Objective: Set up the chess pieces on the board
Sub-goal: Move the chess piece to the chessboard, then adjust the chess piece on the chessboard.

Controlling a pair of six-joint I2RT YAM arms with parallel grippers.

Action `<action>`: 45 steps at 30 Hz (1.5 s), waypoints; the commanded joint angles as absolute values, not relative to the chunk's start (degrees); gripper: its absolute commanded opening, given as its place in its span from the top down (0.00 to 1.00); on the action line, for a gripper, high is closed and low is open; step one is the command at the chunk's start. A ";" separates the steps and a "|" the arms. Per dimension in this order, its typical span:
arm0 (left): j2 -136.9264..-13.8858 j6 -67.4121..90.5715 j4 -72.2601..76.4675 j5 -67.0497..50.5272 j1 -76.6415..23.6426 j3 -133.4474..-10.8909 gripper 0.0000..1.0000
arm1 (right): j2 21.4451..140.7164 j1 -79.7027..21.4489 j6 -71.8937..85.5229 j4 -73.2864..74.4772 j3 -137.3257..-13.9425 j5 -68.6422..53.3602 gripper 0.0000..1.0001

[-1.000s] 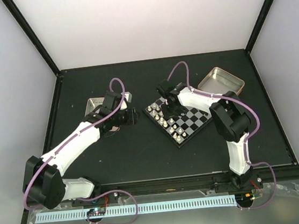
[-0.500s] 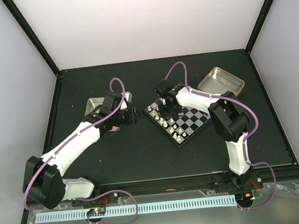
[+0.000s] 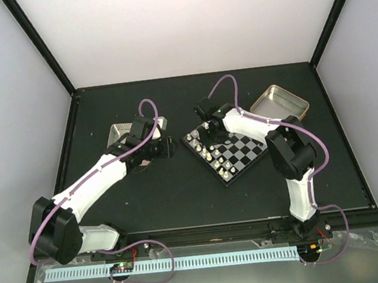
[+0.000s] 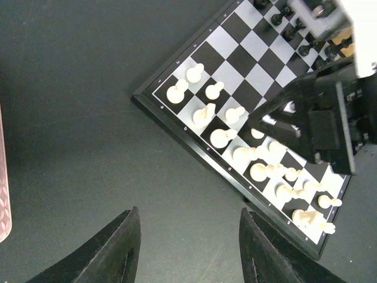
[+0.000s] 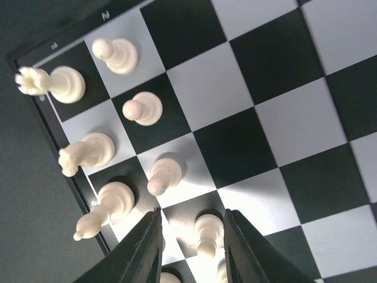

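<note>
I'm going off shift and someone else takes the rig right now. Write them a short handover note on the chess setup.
Left claw: open, empty, over the table beside the board.
Right claw: open, low over the board's white end, a white pawn standing between its fingers.
Done: white pieces stand in two rows along one edge; some black pieces stand at the opposite edge.
To do: check the black side, partly hidden by the right arm; lift the right claw clear.
</note>
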State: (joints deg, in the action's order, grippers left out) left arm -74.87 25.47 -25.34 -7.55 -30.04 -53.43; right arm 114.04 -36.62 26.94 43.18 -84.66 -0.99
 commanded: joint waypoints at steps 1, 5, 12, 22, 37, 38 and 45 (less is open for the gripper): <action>-72.44 26.01 -24.15 -6.96 -29.45 -52.62 0.53 | 109.02 -36.69 29.86 41.55 -83.66 3.11 0.70; -71.63 26.11 -23.83 -6.86 -29.48 -52.09 0.52 | 107.78 -36.25 30.59 42.48 -82.08 5.00 0.69; -71.97 26.22 -23.57 -7.20 -29.40 -51.95 0.52 | 107.75 -36.23 30.13 42.51 -79.03 2.32 0.65; -71.98 26.06 -23.68 -7.28 -29.40 -51.95 0.51 | 109.06 -36.26 30.51 40.45 -76.94 -5.09 0.66; -71.42 25.83 -24.08 -7.21 -29.35 -52.50 0.51 | 108.36 -36.15 32.80 40.03 -77.07 -3.97 0.69; -71.29 25.82 -24.17 -7.13 -29.26 -52.52 0.51 | 108.06 -36.20 32.98 40.01 -77.16 -3.06 0.69; -68.27 25.93 -25.46 -6.23 -29.18 -53.39 0.50 | 100.52 -35.92 34.76 37.26 -76.17 -0.92 0.62</action>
